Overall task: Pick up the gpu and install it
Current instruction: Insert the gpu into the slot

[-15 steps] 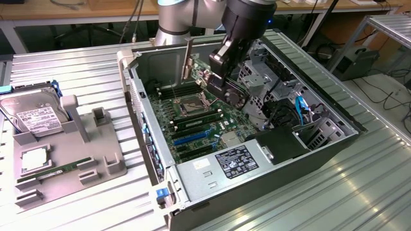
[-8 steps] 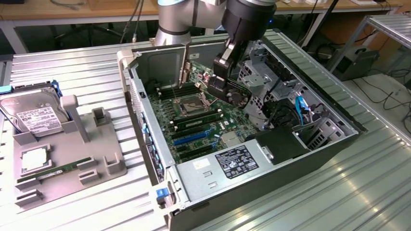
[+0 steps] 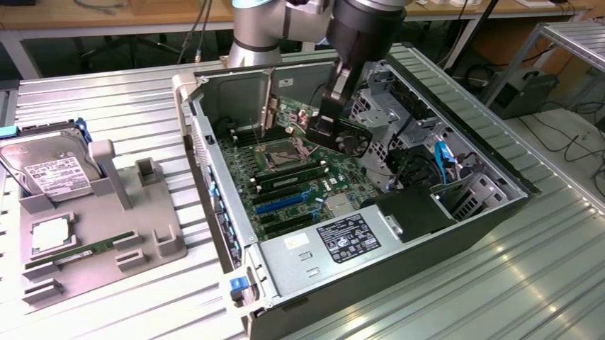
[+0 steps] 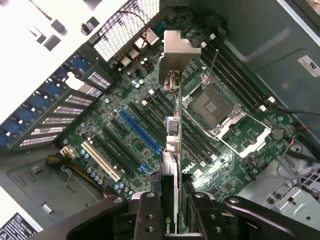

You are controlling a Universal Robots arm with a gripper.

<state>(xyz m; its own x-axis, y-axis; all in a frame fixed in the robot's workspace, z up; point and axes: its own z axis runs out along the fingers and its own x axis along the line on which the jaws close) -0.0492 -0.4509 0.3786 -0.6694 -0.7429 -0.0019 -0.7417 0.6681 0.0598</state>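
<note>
While the gripper (image 4: 171, 212) holds the gpu (image 4: 172, 142) edge-on above the motherboard (image 4: 125, 125), fingers closed on it, the card is not yet seated. Tilt or offset from the blue slot (image 4: 140, 132) risks jamming its connector.

You are looking down at an open computer case (image 3: 492, 212) lying on a ribbed metal bench (image 3: 529, 283), with its green motherboard (image 3: 293, 184) exposed. Your arm (image 3: 274, 28) reaches in from the far side. Its end effector (image 3: 326, 126) grips a graphics card (image 3: 352, 140), black with a round fan, held tilted over the motherboard near the processor socket (image 3: 282, 154). A labelled silver power supply (image 3: 345, 237) sits at the near end of the case. At the exterior view's left, apart from the case, a grey holder (image 3: 142, 234) rests on the bench. It carries a tilted hard drive (image 3: 47, 170), a square processor chip (image 3: 47, 235) and a narrow green memory stick (image 3: 81, 251).
</note>
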